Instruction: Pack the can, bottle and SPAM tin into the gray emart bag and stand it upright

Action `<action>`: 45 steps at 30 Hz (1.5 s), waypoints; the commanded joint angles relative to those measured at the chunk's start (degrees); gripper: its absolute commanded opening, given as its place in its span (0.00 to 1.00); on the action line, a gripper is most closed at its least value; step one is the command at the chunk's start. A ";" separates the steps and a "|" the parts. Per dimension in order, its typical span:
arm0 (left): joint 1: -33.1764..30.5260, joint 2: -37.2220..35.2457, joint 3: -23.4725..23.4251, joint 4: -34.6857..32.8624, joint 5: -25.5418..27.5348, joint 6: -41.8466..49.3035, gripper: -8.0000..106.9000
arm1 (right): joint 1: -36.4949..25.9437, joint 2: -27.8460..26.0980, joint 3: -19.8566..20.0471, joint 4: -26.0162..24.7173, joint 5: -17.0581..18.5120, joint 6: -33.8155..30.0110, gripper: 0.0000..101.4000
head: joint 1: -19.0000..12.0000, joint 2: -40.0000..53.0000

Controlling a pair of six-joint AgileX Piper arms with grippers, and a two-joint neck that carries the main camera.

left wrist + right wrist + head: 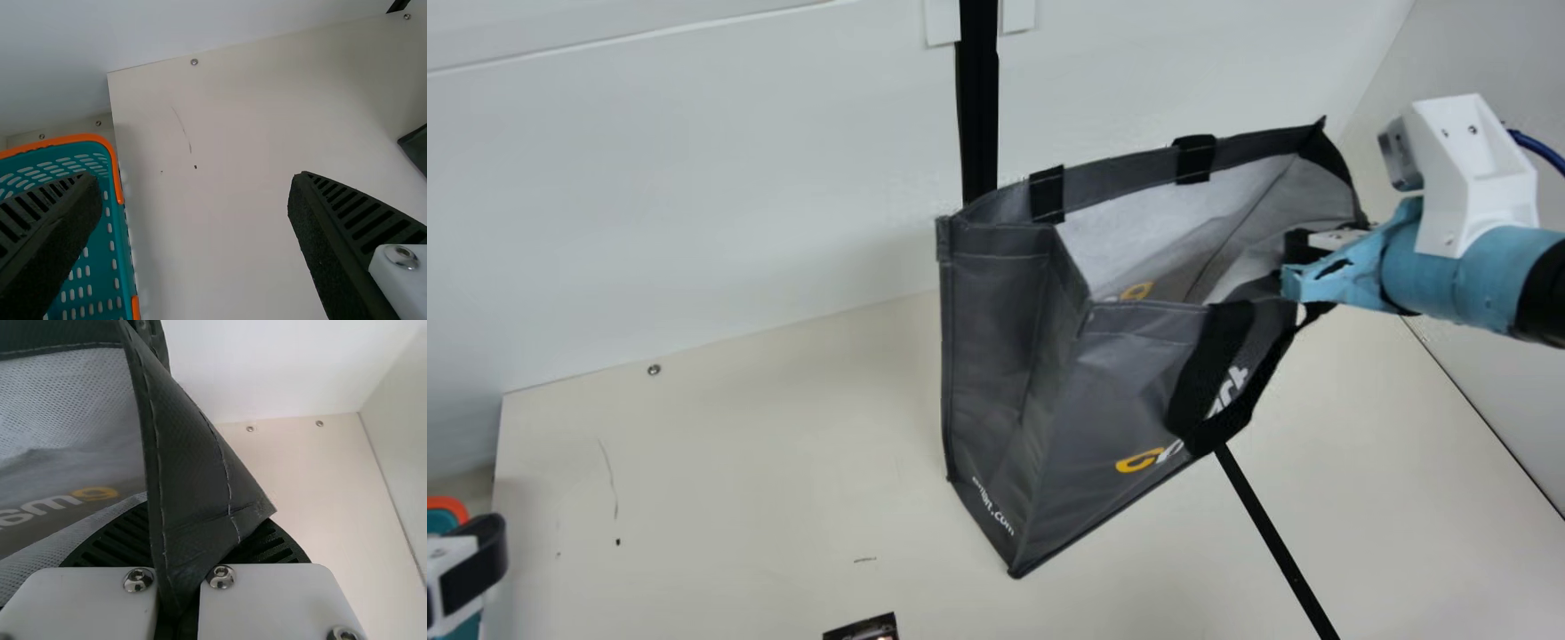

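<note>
The cream table carries the gray bag, which leans at the middle of the main view: its near bottom corner is down, while the side toward the right arm rides up off the surface. Its mouth gapes, showing pale lining; whether any goods lie deep inside cannot be told. A teal basket with an orange rim sits past the table's edge, on the left arm's side.

The right gripper has the bag's rim pinched near one top corner, the cloth folded between its fingers. The left gripper is spread wide beside the basket, with nothing between its fingers.

The step in hand looks like setting the bag upright. To do it well, the robot should ease the raised side down until the whole base bears on the table, without pulling sideways, then let go gently so the cloth does not drag. The left gripper could steady the opposite rim if it sags.

A black handle hangs close under the right gripper and could snag. Smallest is a dark item at the main view's bottom edge, too cut off to name.
</note>
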 commanded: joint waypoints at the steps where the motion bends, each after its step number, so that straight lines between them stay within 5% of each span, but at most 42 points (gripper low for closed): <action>1: 0.00 0.00 0.00 0.00 0.00 0.00 0.85 | -3.07 0.48 -0.55 0.10 0.32 -1.73 0.00 | -1.30 -0.14; 36: 0.00 0.00 0.00 0.00 0.00 0.00 0.85 | -30.49 14.92 -20.92 0.53 5.34 -16.13 0.00 | -1.30 -0.14; 45: 0.00 0.00 0.00 0.00 0.00 0.00 0.85 | -31.88 16.90 -23.47 0.70 6.72 -15.32 0.30 | -1.30 -0.14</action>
